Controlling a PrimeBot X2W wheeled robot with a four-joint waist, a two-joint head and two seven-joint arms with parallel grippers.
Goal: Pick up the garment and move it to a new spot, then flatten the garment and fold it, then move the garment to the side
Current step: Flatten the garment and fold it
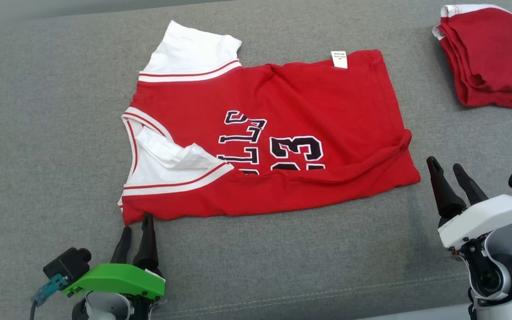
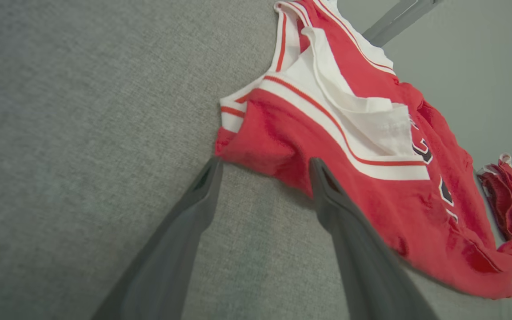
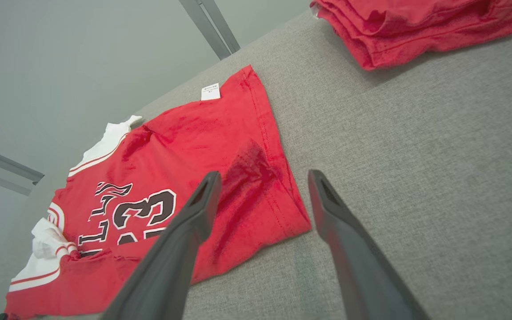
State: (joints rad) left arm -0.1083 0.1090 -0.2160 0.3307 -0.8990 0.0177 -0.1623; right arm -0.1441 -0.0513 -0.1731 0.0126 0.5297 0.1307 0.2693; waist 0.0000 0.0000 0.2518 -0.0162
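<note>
Garment (image 1: 274, 133) lies spread on the grey surface (image 1: 38, 133), its near edge folded over.
My left fingers (image 1: 148, 240) are released, tips at its near shoulder-end corner; my right fingers (image 1: 442, 186) are released too, just beside the hem corner, grasping nothing. A folded red pile (image 1: 491, 58) sits at the far right, well apart.

The red-and-white cloth jersey (image 1: 309, 102) is a soft, matt knit. Under it, the grey cloth surface (image 1: 42, 133) is coarse-woven and matt. Right of the jersey, a folded red cloth pile (image 1: 491, 58) looks equally matt. By the jersey's near edge, the left gripper (image 1: 137, 221) has a smooth green plastic cover (image 1: 118, 279), the right gripper (image 1: 444, 162) a white plastic shell (image 1: 482, 218); their dark fingers (image 1: 148, 244) are matt.
</note>
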